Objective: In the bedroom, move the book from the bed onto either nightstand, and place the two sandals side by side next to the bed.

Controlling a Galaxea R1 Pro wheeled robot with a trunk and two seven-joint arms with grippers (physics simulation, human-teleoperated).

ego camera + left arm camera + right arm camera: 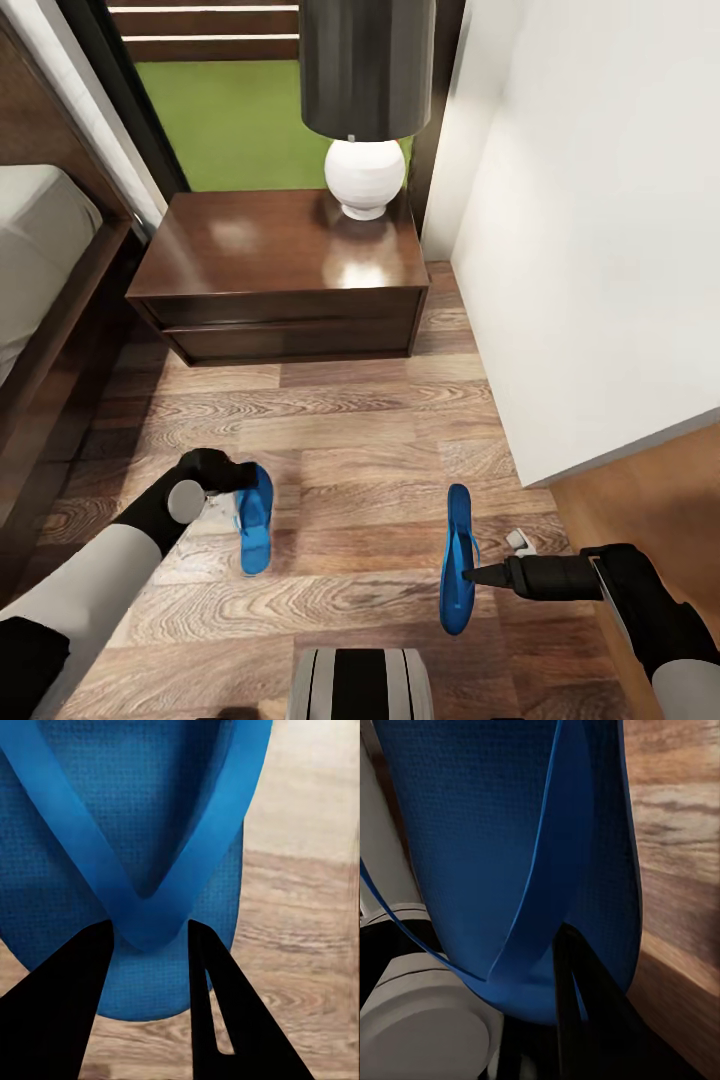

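**Two sandals held above the floor in front of the nightstand**

At the far left of the head view, part of the bed [40, 270] is seen, its grey mattress set inside a dark wooden frame. Just beside it, further back, the nightstand [285, 290] stands against the window, with a white-based lamp [365, 175] resting on the right rear part of its top.

Nearer the camera, the left gripper [238, 478] is seen over the wood-plank floor [370, 430], close to the bed's side. The left sandal [255, 520] is held by it at one end and hangs from there toward the camera. In the left wrist view, the two dark fingers [67, 1005] are closed in on the point where the straps meet, so the left sandal [135, 817] is pinched at its thong, with the sole lying beyond the fingertips.

Further right, well apart from the first, the right sandal [458, 560] is seen edge-on, lengthwise toward the nightstand. The right gripper [470, 575] reaches it from the right side, and its tip is touching the strap area. In the right wrist view, one dark finger [585, 1012] is seen lying against the straps of the right sandal [502, 832], and the shoe appears to be gripped there; the other finger is hidden.

A white wall [600, 220] rises at the right.
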